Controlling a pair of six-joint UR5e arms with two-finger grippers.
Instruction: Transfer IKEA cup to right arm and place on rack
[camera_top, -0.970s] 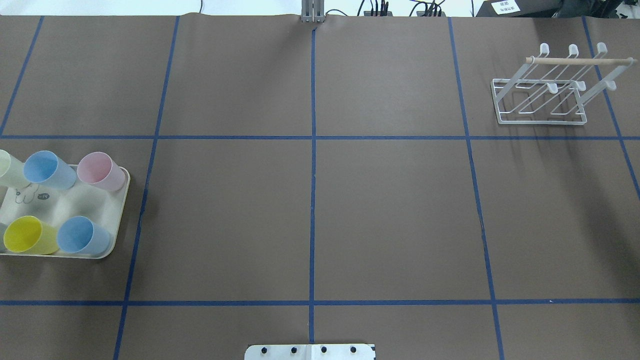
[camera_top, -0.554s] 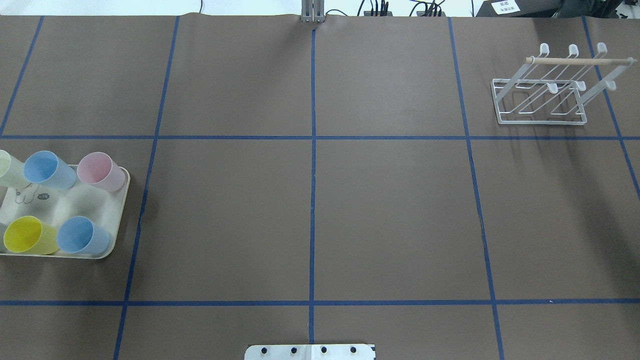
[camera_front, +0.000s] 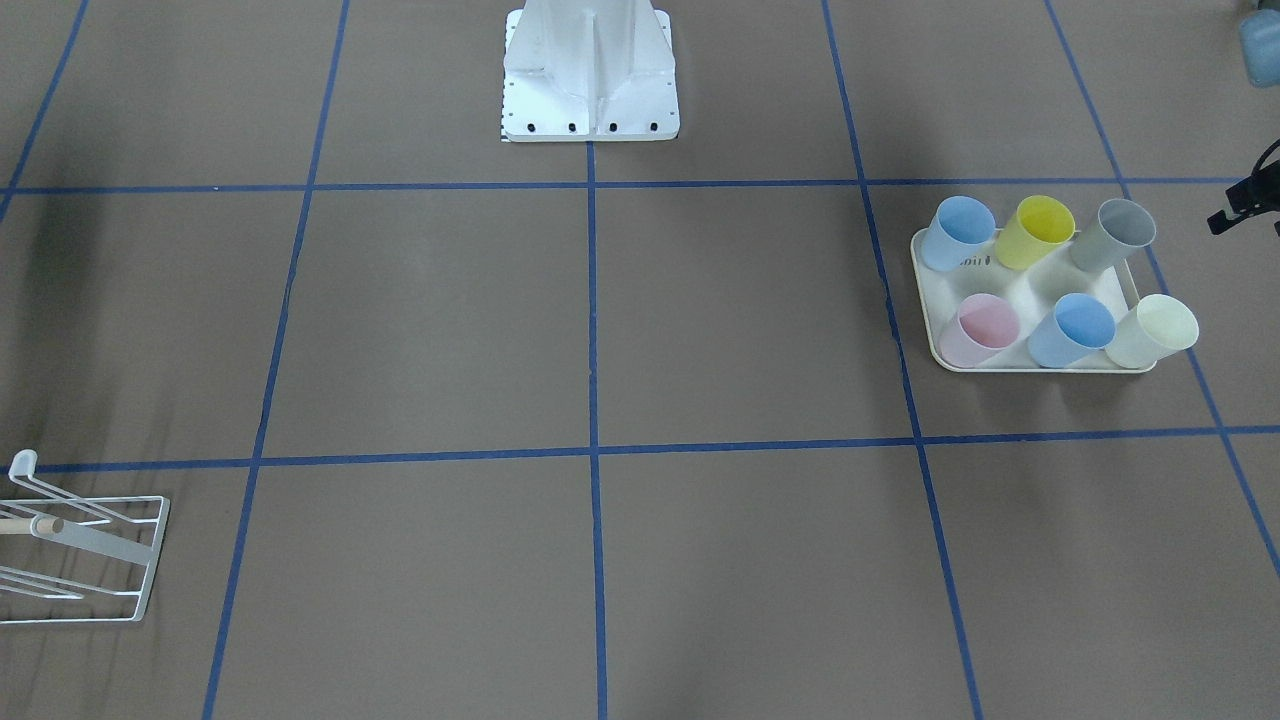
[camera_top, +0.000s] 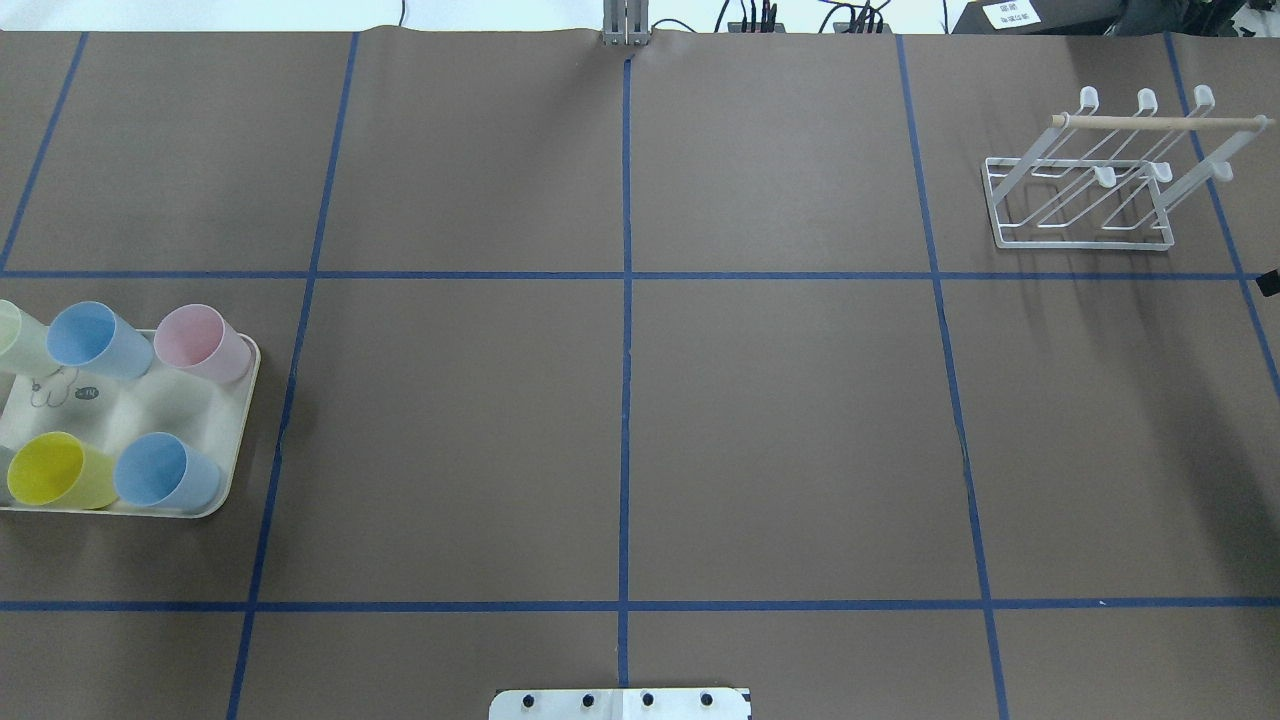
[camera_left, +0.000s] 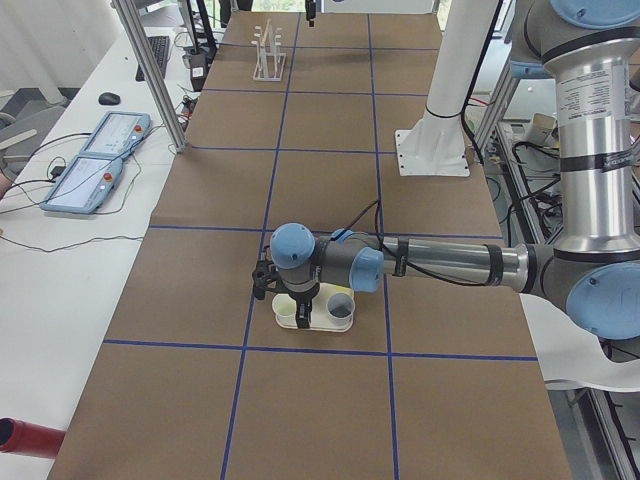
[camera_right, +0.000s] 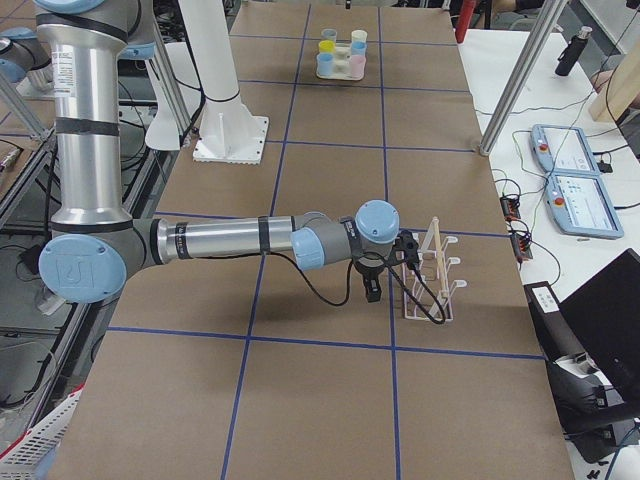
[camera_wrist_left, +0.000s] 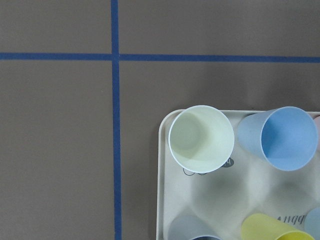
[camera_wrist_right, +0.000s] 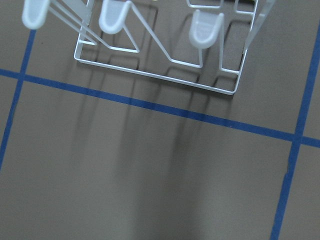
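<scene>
Several pastel cups stand on a cream tray (camera_top: 150, 405) at the table's left: pale green (camera_wrist_left: 201, 138), blue (camera_top: 95, 338), pink (camera_top: 200, 340), yellow (camera_top: 55, 470), a second blue (camera_top: 165, 472) and grey (camera_front: 1112, 232). The white wire rack (camera_top: 1090, 180) with a wooden rod stands empty at the far right. My left gripper (camera_left: 300, 318) hangs above the tray; its wrist view looks down on the pale green cup. My right gripper (camera_right: 372, 290) hovers beside the rack (camera_right: 430, 270). Both show clearly only in side views, so I cannot tell whether they are open or shut.
The brown table cover carries a blue tape grid. The robot's white base plate (camera_top: 620, 703) sits at the near middle edge. Cables and a metal post (camera_top: 626, 22) are at the far edge. Teach pendants (camera_left: 95, 160) lie on a side table.
A small dark part has come into the overhead view's right edge, just below the rack. Cups, tray and rack have not moved.
</scene>
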